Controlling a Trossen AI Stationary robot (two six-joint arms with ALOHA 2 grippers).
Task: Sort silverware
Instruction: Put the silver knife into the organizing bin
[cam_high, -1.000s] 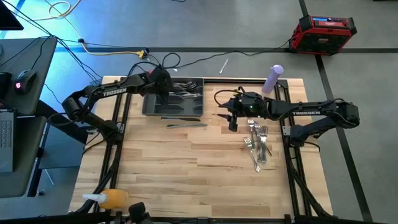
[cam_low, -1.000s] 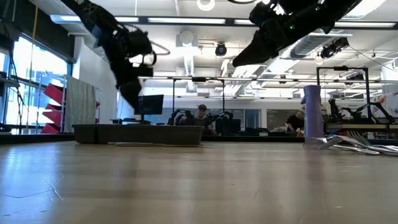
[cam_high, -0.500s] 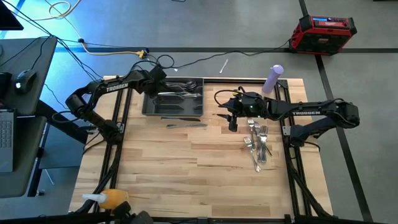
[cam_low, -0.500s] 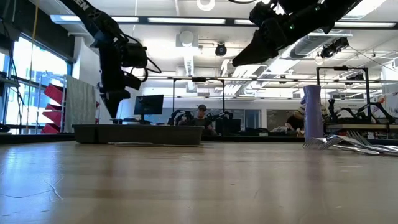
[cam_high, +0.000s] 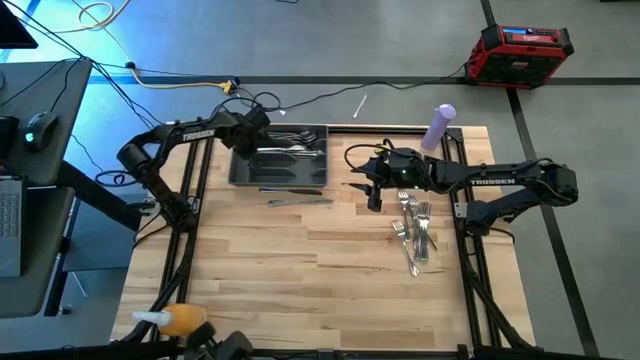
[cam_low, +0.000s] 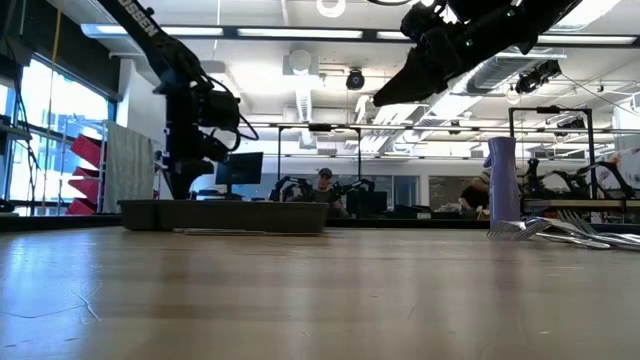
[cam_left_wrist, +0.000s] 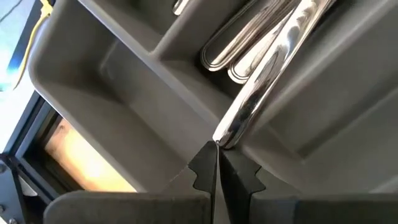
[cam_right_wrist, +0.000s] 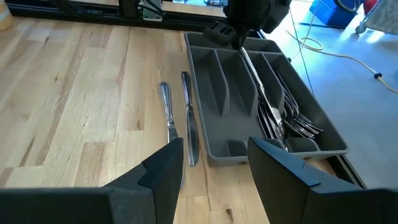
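Observation:
A dark grey compartmented tray (cam_high: 236, 172) stands at the table's far left, with several pieces of silverware (cam_high: 296, 146) lying in its compartments. My left gripper (cam_left_wrist: 216, 154) is shut and points steeply down into the tray's left end (cam_right_wrist: 214, 87). It stands at the handle end of one shiny piece (cam_left_wrist: 264, 78) that lies slanting over a divider. More silverware is heaped (cam_high: 415, 232) at the right. Two pieces (cam_right_wrist: 168, 115) lie on the wood just in front of the tray. My right gripper (cam_high: 373, 200) hovers open above the table between tray and heap, with nothing between its fingers. My left gripper meets the handle end (cam_left_wrist: 225, 138) of the slanting piece with the tips of its shut fingers (cam_left_wrist: 205, 163); nothing shows between them. It comes from above, pointing steeply down, roughly in line with the piece. The piece rests on the tray's divider and on the other pieces.
A purple bottle (cam_high: 438, 126) stands at the far right corner. An orange spray bottle (cam_high: 180, 320) lies at the near left corner. The near half of the wooden table (cam_high: 300, 280) is bare. People sit at desks in the room behind.
My left gripper has gone down and toward the table's left edge, from over the middle of the tray to its left end. It has tipped from a slant to pointing almost straight down. My right arm has kept still.

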